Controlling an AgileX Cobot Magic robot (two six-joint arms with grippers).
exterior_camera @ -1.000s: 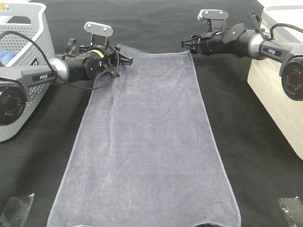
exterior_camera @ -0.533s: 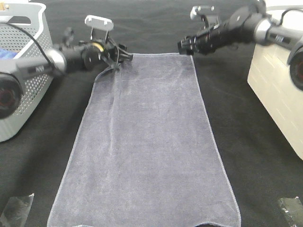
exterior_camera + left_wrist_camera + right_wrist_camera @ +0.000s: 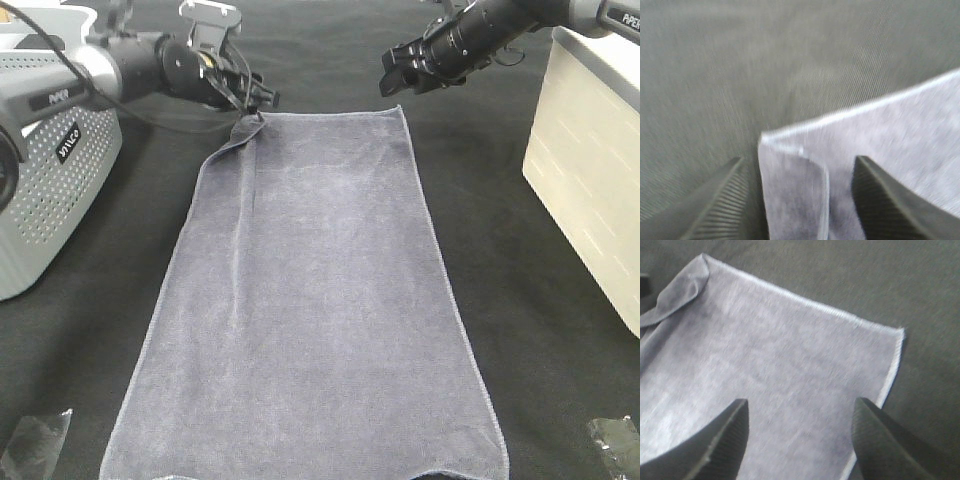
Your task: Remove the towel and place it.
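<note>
Fingers of both grippers stand apart, clamped on nothing. The towel (image 3: 310, 300) lies flat on the black table (image 3: 520, 330), long axis running 12 to 6 o'clock. The left gripper (image 3: 258, 100) sits just above the folded 11 o'clock corner; the right gripper (image 3: 398, 78) hangs beside the 1 o'clock corner. Each arm is nearest its own corner.

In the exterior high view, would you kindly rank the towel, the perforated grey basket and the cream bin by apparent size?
1. towel, clearly largest.
2. and 3. cream bin and perforated grey basket: both cut off by the frame edges and look similar, so I won't rank them.
</note>
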